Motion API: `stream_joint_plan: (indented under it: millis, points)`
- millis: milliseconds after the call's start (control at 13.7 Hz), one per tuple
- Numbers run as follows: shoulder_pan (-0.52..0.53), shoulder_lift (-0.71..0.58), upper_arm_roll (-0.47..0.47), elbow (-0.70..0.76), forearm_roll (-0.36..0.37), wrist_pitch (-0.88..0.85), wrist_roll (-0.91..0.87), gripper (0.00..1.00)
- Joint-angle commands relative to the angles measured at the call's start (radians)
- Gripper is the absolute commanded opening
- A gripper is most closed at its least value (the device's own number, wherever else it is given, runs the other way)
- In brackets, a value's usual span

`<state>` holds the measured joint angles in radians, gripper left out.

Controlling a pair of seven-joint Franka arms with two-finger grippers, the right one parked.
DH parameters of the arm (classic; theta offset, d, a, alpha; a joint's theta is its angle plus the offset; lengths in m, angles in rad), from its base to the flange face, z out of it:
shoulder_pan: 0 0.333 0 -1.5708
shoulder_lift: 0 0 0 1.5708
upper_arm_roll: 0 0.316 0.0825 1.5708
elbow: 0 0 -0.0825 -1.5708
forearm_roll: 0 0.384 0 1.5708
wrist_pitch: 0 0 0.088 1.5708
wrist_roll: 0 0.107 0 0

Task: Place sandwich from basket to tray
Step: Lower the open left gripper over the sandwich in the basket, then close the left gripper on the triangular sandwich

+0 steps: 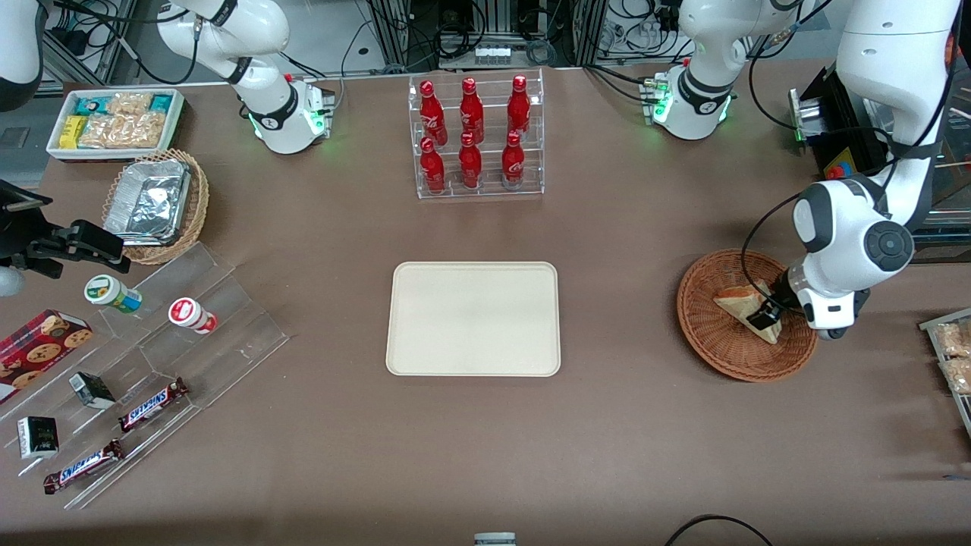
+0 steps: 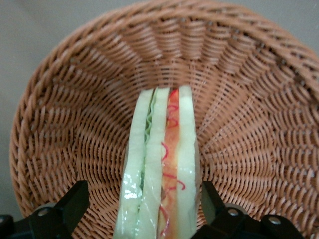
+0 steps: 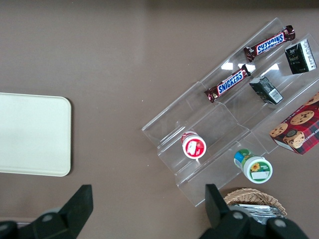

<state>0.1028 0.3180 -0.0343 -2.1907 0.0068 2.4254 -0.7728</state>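
Note:
The sandwich [image 1: 740,303] is a white bread wedge lying in the reddish-brown wicker basket [image 1: 702,326] toward the working arm's end of the table. My left gripper [image 1: 766,312] is down in the basket, open, with its black fingers on either side of the wedge. In the left wrist view the sandwich [image 2: 159,164] shows its green and red filling edge between the fingers [image 2: 75,201]. One finger is apart from the bread and the other is close against it. Basket weave [image 2: 75,124] surrounds them. The cream tray [image 1: 474,318] lies bare at the table's middle and shows again as the tray [image 3: 30,134] in the right wrist view.
A clear rack of red cola bottles [image 1: 476,136] stands farther from the front camera than the tray. Toward the parked arm's end are a stepped acrylic shelf with snacks [image 1: 144,356], a light wicker basket with foil containers [image 1: 155,205] and a white snack bin [image 1: 114,121]. Packets [image 1: 952,356] lie beside the basket.

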Motion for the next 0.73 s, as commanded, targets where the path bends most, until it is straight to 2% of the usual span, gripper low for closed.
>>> stream_joint_plan:
  millis: [0,73,220,366,659]
  points:
    - [-0.015,0.003,0.002,-0.015,-0.002,0.021,-0.019,0.99]
    - [-0.021,0.004,0.004,-0.015,-0.002,0.021,-0.019,0.95]
    - [-0.026,0.007,0.004,-0.014,0.001,0.015,-0.014,0.72]
    - [-0.018,0.0,0.004,-0.011,0.005,0.001,0.004,0.56]
    - [-0.043,-0.04,-0.006,0.041,0.012,-0.1,0.004,0.44]
